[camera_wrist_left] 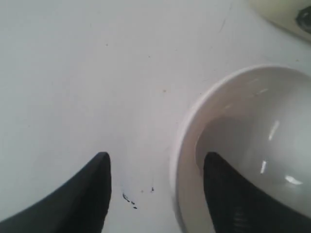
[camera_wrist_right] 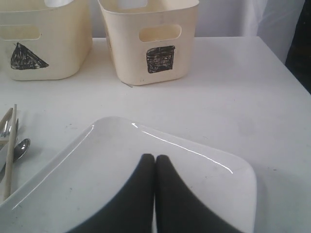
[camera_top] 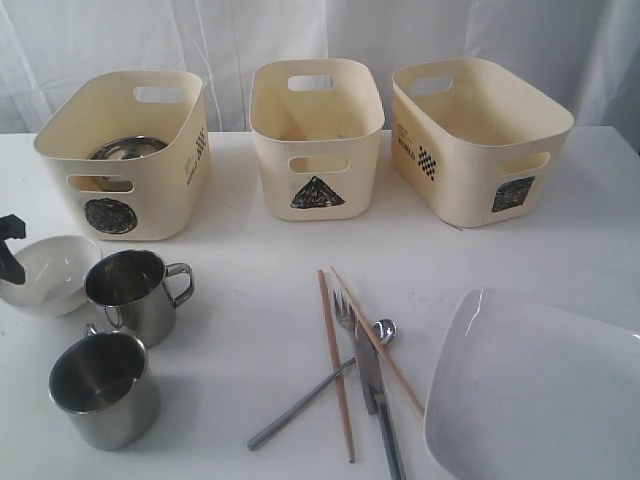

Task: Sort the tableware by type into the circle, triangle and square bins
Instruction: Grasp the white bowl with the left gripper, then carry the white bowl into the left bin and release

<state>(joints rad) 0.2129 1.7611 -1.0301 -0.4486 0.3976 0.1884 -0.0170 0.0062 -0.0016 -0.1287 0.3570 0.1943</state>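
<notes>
— Where does the small white bowl (camera_top: 48,272) lie from your jaws?
— At nine o'clock of the table (camera_top: 250,310), under my left gripper (camera_wrist_left: 157,158). The jaws are spread and the rim passes between them, with one finger (camera_wrist_left: 228,199) inside the bowl.
— And the right gripper (camera_wrist_right: 155,160)?
— Pressed together, over the large white square plate (camera_wrist_right: 194,160). I think the left must carry the bowl to the circle bin (camera_top: 150,190), at one o'clock from it.
</notes>
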